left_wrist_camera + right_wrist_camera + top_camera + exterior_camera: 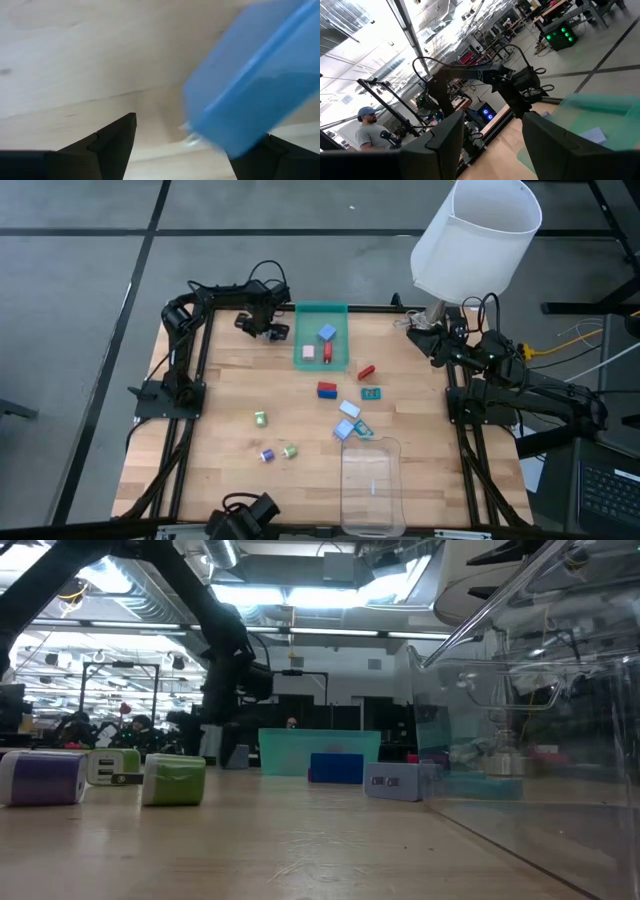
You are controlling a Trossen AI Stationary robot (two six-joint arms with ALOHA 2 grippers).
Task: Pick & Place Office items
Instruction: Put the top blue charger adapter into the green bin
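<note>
— Where is the left claw (pixel 275 330)?
— Just beside the green tray (pixel 320 308), on the side facing the left arm's base, low over the tabletop (pixel 225 385). Its fingers (pixel 117 135) are spread. In the left wrist view a blurred blue piece (pixel 250 80) shows over bare wood, close against one finger. Whether it touches that finger cannot be told.
— And the right claw (pixel 492 135)?
— It waits off the tray's other side, near the tabletop's edge. Its fingers stand apart with nothing between them. Past them the right wrist view shows the green tray, the left arm and a person in a cap (pixel 367 132) beyond the tabletop.
— What lies in the green tray?
— Three pieces: a pale blue one (pixel 327 332), a white one (pixel 308 352) and a red one (pixel 327 352).
— And the other office items?
— Loose on the wood, all on the tray's side toward the clear tray (pixel 372 490). Nearest the green tray are a red-and-blue block (pixel 327 389), a small red piece (pixel 366 372) and a flat teal piece (pixel 372 393). Farther from it, close to the clear tray, lie two flat pale blue pieces (pixel 349 408) and another teal one (pixel 362 427). Well apart from the green tray, toward the left arm's side, sit a green cube (pixel 260 418), a purple one (pixel 266 455) and a second green one (pixel 290 450).
</note>
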